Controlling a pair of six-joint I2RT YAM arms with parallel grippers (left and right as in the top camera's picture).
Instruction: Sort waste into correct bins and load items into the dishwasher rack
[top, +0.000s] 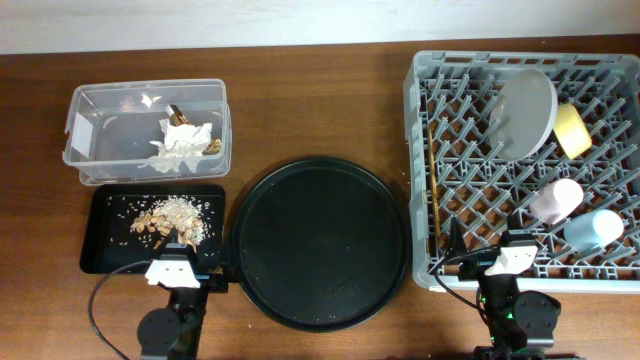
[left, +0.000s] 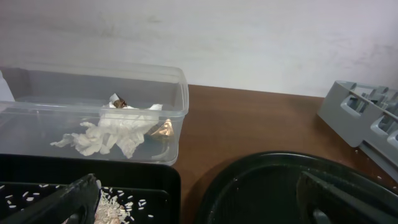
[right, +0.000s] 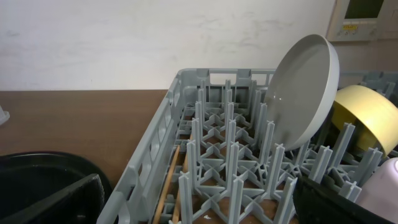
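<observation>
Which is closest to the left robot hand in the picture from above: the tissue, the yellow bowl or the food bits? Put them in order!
1. Food bits: just ahead of the left gripper, in the shallow black tray.
2. Tissue: farther back, in the clear tub.
3. Yellow bowl: far off to the right, in the dishwasher rack.

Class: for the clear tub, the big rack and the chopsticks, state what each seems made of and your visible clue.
Tub: clear glossy plastic; the tissue shows through its wall. Rack: matt grey moulded plastic, with uniform pegs. Chopsticks: probably wood, judging by their thin, dull tan look.
</observation>
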